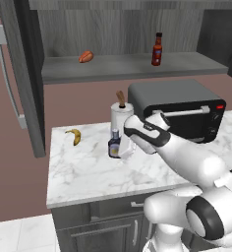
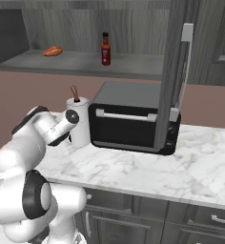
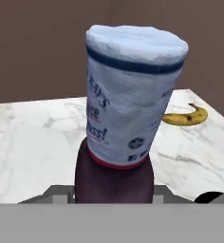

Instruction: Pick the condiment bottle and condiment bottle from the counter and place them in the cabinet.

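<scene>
End effector (image 1: 122,149) was clamped on the squat purple bottle (image 1: 115,144), which stood on the counter (image 1: 88,172) just in front of the paper-towel roll (image 1: 121,115). Left of it lay a banana (image 1: 74,136). Farther right sat the toaster oven (image 1: 179,108). Up in the open cabinet (image 1: 128,66), the red bottle (image 1: 158,49) stood right of a sausage (image 1: 86,56).

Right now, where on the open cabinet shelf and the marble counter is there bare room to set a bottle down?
The dark grey cabinet shelf is bare between the orange-red food item and the slim red bottle with black cap. The white marble counter is free in front, below the yellow banana. It is crowded where the gripper is shut on the squat dark-purple bottle, by the white paper-towel roll and black toaster oven.
</scene>
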Tool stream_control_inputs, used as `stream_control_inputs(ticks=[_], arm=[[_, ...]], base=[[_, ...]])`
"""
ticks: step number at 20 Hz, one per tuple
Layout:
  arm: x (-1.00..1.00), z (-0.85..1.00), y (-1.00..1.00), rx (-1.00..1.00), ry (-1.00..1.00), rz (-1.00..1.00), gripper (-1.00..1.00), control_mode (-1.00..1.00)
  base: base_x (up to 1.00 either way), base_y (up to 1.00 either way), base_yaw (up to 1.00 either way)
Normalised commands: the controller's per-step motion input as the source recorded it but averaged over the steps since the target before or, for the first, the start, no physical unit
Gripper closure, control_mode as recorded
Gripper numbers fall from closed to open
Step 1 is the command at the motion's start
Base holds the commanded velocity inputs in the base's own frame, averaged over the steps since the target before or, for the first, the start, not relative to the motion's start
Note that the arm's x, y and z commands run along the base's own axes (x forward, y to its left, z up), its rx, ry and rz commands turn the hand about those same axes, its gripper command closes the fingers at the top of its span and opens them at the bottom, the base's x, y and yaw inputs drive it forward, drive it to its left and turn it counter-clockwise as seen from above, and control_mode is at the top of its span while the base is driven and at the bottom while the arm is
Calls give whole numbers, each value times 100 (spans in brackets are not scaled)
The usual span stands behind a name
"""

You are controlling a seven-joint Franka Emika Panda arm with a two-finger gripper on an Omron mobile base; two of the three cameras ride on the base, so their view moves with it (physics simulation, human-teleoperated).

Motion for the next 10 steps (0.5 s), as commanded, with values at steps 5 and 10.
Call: stream_control_inputs(ticks=[5,10], arm=[[-12,51,0,12,0,-28,100,-100],[-13,60,0,10,0,-27,100,-100]], base=[[0,0,0],[0,0,0]])
